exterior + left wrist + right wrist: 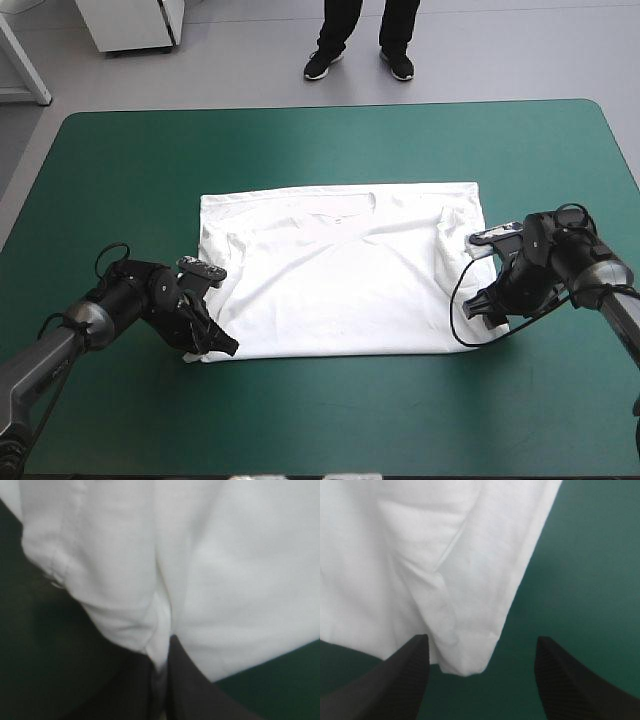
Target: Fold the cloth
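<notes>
The white T-shirt [340, 270] lies spread flat in the middle of the teal-green table, collar toward the far edge, sleeves folded in. My left gripper [212, 342] sits at the shirt's near left corner, its black fingers [195, 690] shut on the T-shirt [165, 590], with a pinch of cloth rising between them. My right gripper [484, 312] is at the near right corner. It stands open, and the corner of the T-shirt [465, 650] lies between its two fingers [405, 675], nearer one of them.
Bare teal-green cover [330, 420] surrounds the shirt on all sides, with wide room toward the near edge and the far edge [330, 108].
</notes>
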### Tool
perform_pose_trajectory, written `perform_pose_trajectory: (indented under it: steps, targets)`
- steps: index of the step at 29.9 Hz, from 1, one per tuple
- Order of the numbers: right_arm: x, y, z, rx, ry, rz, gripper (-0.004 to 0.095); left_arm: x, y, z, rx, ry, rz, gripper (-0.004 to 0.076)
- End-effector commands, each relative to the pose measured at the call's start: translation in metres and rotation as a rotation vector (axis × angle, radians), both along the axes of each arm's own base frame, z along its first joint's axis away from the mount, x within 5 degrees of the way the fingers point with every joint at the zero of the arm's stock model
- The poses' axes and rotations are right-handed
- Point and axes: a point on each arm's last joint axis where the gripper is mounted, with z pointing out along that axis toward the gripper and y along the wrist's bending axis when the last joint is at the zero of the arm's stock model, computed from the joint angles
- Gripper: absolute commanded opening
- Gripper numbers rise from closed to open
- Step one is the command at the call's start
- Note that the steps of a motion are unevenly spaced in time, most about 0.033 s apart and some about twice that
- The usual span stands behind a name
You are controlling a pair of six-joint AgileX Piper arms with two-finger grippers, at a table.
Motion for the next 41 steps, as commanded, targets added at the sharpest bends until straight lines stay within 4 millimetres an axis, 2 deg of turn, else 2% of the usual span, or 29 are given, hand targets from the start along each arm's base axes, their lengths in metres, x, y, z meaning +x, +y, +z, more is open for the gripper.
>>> perform_pose_trajectory:
  steps: [1, 17, 20, 27, 30, 34, 37, 41]
  targets:
    - [0.000, -0.002, 0.000, 0.007, -0.075, -0.006, 0.0583, -0.002, -0.001, 0.000, 0.008, 0.006, -0.010, -0.0009]
    - [0.017, 0.005, -0.053, 0.046, 0.018, -0.032, 0.0575, -0.002, -0.001, 0.003, 0.009, 0.004, -0.003, -0.0009]
    - [0.018, 0.008, -0.057, 0.066, 0.046, -0.036, 0.0460, -0.001, -0.001, 0.005, 0.006, -0.008, -0.005, -0.0009]
    - [0.016, 0.014, -0.057, 0.137, 0.067, 0.004, -0.0022, 0.003, -0.002, 0.010, 0.002, -0.031, -0.007, -0.0009]
    - [0.013, 0.014, -0.057, 0.136, 0.095, 0.005, -0.0013, 0.003, -0.002, 0.011, 0.009, -0.027, -0.006, -0.0009]
    - [0.007, 0.013, -0.047, 0.130, 0.096, 0.017, -0.0013, -0.004, 0.002, 0.020, 0.029, -0.002, -0.016, -0.0009]
    - [0.004, 0.011, -0.028, 0.125, 0.025, 0.018, -0.0013, -0.006, 0.004, 0.043, 0.018, -0.078, -0.010, -0.0009]
    - [0.002, 0.009, 0.006, 0.126, -0.095, 0.019, -0.0013, -0.009, 0.005, 0.084, -0.032, -0.233, -0.005, -0.0009]
